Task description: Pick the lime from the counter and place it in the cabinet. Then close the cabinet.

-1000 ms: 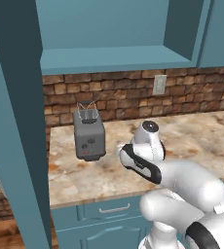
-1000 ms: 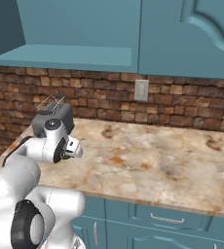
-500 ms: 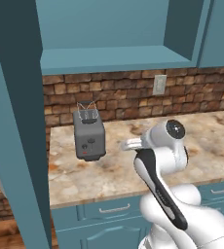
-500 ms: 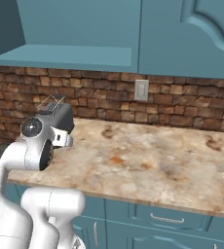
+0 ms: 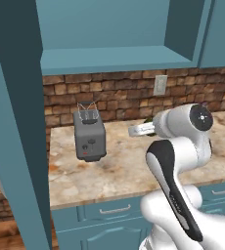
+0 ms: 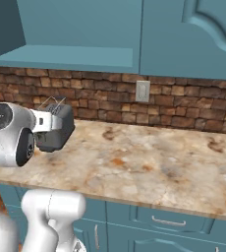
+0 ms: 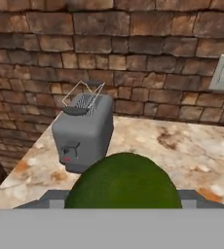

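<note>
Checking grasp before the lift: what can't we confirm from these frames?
- Tool fingers: hand view, partly hidden behind the lime and cut off at the bottom.
- Lime: left base view, mostly behind the white arm.
- Cabinet doors and handle: cut off by the top edge in both base views.

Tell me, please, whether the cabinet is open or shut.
Open: the cabinet shows its bare teal shelf, and its door stands swung out at the left.
</note>
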Controlling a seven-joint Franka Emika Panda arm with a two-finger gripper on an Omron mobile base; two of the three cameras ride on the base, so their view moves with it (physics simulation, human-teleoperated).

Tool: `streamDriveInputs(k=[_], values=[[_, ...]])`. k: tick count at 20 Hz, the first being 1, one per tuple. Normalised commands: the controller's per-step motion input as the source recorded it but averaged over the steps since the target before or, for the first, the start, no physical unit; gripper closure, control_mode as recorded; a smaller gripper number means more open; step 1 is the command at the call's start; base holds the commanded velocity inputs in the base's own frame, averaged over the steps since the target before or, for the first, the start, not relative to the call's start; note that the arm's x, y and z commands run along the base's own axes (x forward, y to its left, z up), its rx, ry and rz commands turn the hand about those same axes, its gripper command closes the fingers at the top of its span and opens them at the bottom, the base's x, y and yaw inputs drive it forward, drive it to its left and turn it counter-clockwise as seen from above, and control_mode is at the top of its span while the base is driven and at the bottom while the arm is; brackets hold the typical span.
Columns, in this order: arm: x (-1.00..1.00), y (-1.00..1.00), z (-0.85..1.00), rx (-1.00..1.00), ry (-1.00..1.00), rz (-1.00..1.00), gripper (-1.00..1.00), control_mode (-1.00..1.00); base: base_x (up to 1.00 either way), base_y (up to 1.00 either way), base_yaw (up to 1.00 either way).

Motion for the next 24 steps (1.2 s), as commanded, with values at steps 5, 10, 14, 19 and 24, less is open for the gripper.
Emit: streamDriveInputs(k=[5, 10, 14, 19, 24], values=[[-0.42, 0.0, 0.94, -0.02, -0.37, 0.0, 1.0, -1.0, 0.0, 0.0, 0.0], [-0.37, 0.0, 0.92, 0.0, -0.32, 0.0, 1.0, -1.0, 0.0, 0.0, 0.0], [-0.27, -0.01, 1.0, 0.0, -0.1, 0.0, 1.0, -1.0, 0.0, 0.0, 0.0], [-0.13, -0.06, 0.75, 0.0, 0.04, 0.0, 1.0, -1.0, 0.0, 0.0, 0.0], [0.06, -0.02, 0.21, 0.0, 0.2, -0.03, 1.0, -1.0, 0.0, 0.0, 0.0]])
